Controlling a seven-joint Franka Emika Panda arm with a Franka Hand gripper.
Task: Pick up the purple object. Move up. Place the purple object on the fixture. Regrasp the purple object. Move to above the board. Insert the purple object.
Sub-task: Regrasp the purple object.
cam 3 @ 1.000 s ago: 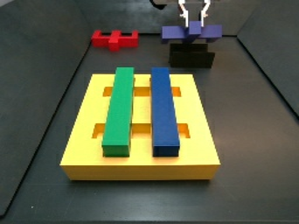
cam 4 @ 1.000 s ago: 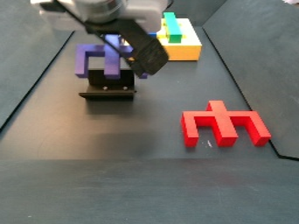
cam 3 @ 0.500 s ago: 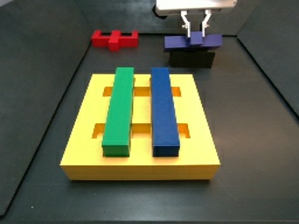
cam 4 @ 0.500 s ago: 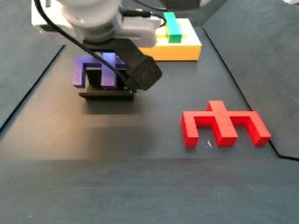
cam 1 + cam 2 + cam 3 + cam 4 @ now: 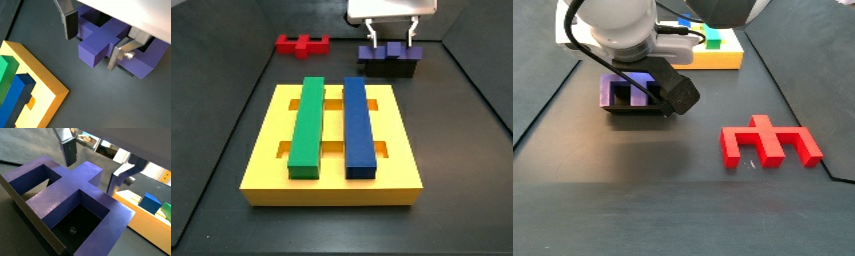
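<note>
Currently I see the end effector (image 5: 93, 42) spread apart, straddling the purple object (image 5: 100, 44) seated on the fixture (image 5: 389, 68).

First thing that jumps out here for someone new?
The end effector down over the purple object, which sits on the black fixture at the far end of the floor; its silver fingers flank the piece's central arm in both wrist views. Next, the big yellow board with its long green bar and blue bar. A red notched piece lies apart.
</note>
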